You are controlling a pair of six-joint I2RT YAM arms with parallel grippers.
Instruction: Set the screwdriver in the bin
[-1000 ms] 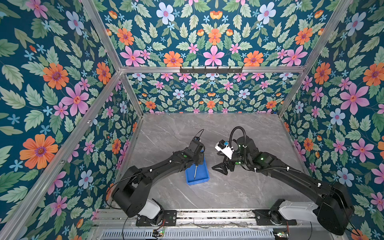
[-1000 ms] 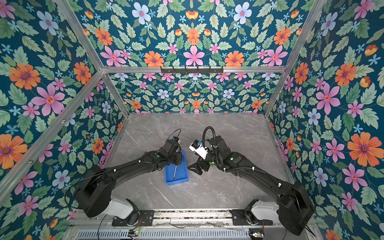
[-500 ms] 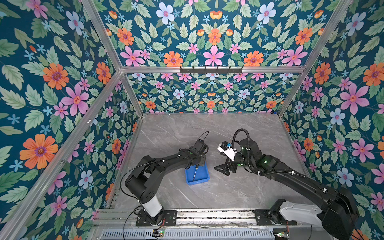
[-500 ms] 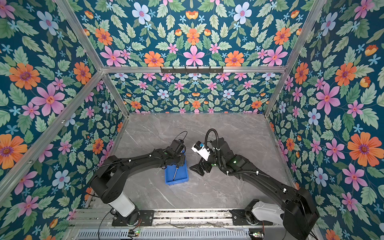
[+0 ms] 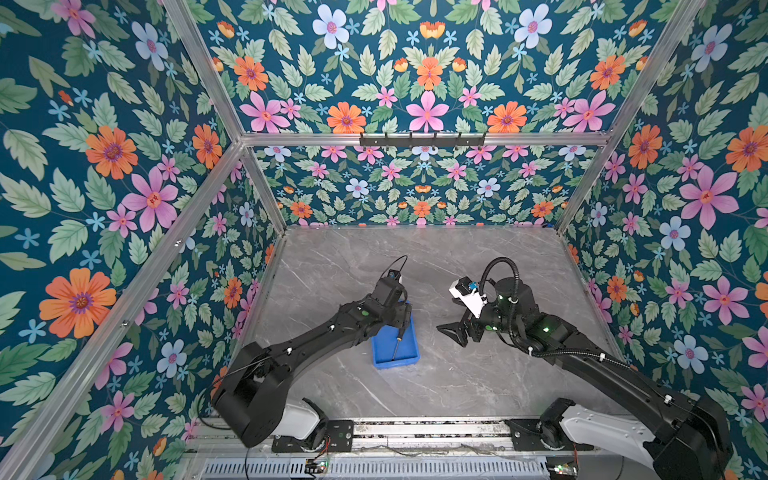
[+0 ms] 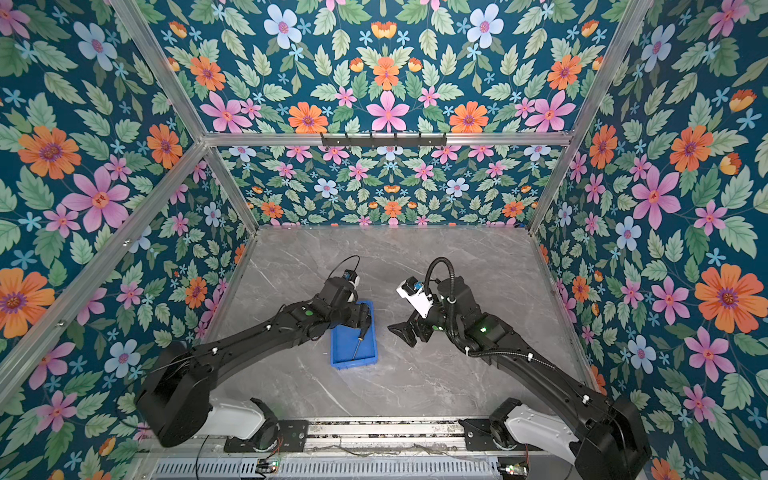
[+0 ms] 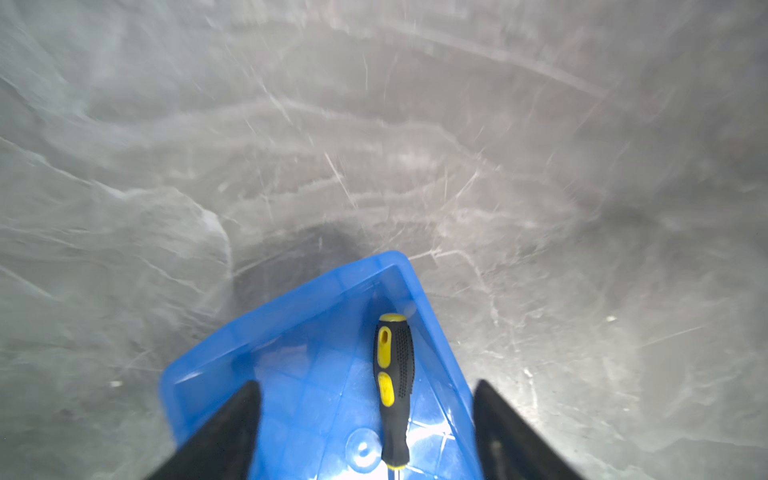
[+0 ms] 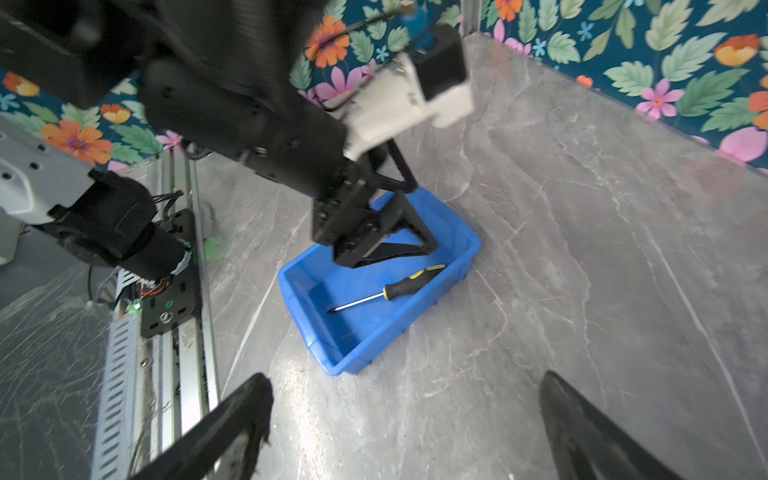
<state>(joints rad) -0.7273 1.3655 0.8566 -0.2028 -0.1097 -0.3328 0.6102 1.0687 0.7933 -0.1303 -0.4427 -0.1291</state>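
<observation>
One release just happened: left hand [image 7: 365, 388] apart, screwdriver [image 8: 399, 286] lying loose in the bin [image 8: 332, 361]; right hand [image 8: 405, 380] apart; looks done.

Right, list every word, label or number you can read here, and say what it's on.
No text can be read in any view.
The screwdriver: black and yellow handle, no lettering visible.
The bin: round moulded mark in its floor, too blurred to read.
The small board at the front rail: too small to read.
</observation>
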